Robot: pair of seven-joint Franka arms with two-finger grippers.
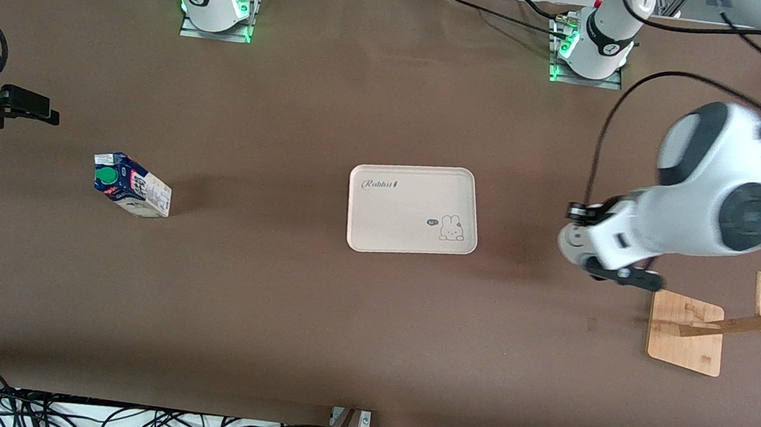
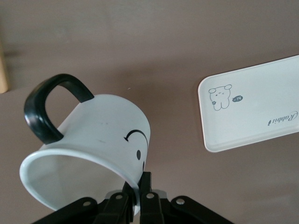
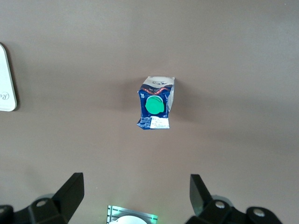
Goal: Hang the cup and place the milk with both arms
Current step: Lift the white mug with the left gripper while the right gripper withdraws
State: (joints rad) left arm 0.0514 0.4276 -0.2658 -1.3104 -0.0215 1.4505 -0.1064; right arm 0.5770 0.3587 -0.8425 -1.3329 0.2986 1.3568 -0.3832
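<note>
Nearest, beside the tray [image 1: 413, 208], stands the rack [image 1: 686, 332]. My left gripper [image 2: 138, 193] pinches only the cup [image 2: 93, 149] rim; it could slip. My right gripper [image 3: 135, 191] hangs spread above the milk [image 1: 132, 185].

milk [image 1: 131, 185] toward the right arm's end, tray [image 1: 413, 208] mid-table, rack [image 1: 686, 333] toward the left arm's end — well apart

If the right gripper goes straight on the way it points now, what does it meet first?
Probably bare table, close beside the milk. The right gripper has open jaws, and the carton sits slightly off their centre line, though depth is hard to judge.
</note>
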